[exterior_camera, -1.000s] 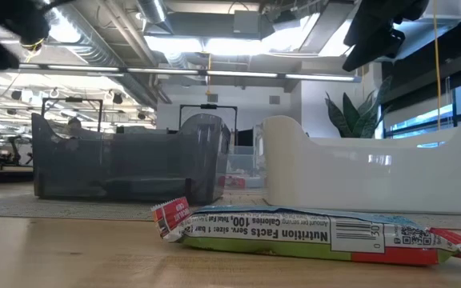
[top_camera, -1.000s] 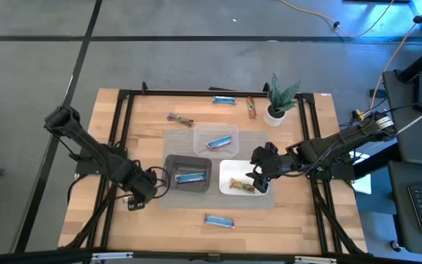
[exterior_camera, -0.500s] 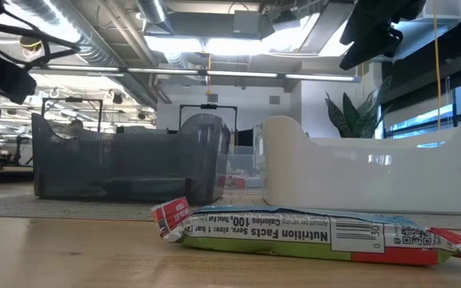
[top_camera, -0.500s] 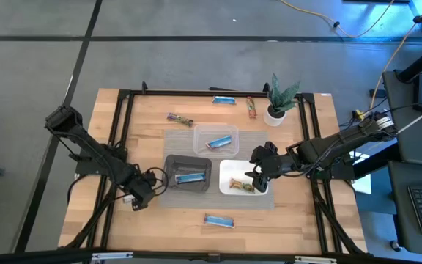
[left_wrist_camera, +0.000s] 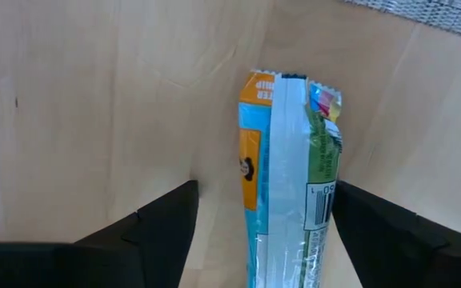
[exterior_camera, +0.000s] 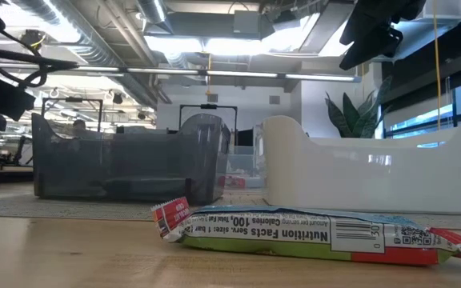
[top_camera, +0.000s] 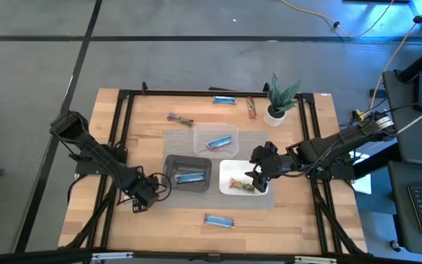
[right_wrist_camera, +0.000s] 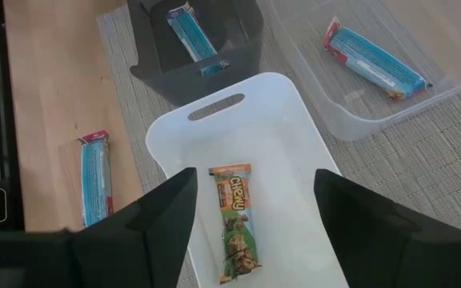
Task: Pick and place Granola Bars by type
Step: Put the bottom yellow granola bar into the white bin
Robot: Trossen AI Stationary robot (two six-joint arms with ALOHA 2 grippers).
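We find the left gripper (left_wrist_camera: 258,240) part open astride a light, crinkly granola bar (left_wrist_camera: 288,176); grip across its middle. Right gripper (right_wrist_camera: 254,232) open, empty.

Count, high view. Trays: 3, namely one clear tray (top_camera: 216,138), one black tray (top_camera: 187,176), one white tray (top_camera: 241,179). Granola bars visible: 7. Blue-wrapped: 4, being one in the clear tray (top_camera: 219,142), one in the black tray (top_camera: 190,177), one loose at the table's far edge (top_camera: 224,100), one loose at the near edge (top_camera: 219,221). Green/brown/orange wrapped: 3, being one in the white tray (top_camera: 240,185), two loose on the wood (top_camera: 180,119) (top_camera: 251,108). Potted plant (top_camera: 278,97): 1. Arms: 2.
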